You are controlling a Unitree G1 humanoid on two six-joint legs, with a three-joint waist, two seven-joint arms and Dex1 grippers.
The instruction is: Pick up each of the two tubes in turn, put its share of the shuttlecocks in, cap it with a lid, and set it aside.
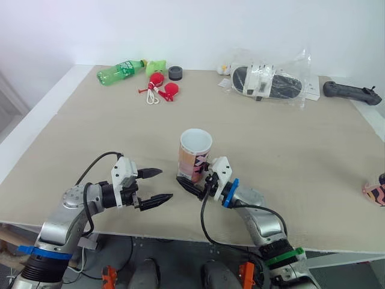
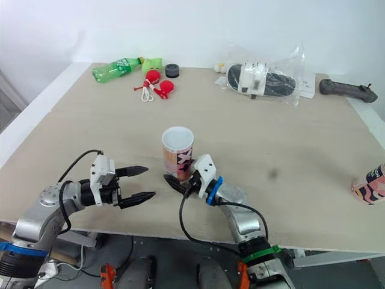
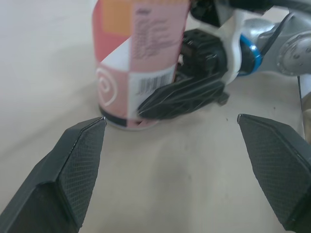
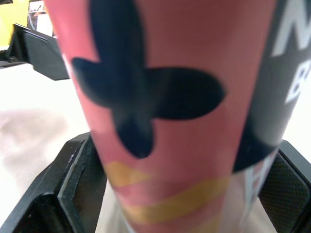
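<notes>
Beige tabletop (image 1: 289,174), white wall (image 1: 180,30) behind, upright tube (image 1: 194,158), perhaps a bagged shoe (image 1: 267,81)

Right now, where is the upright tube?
In the eye views the tube stands open-topped at the front centre of the table, its base clasped in the right gripper, with the open left gripper just to its left.

Pink tube (image 1: 194,158) with black shapes (yellow stripes lower down).
</notes>
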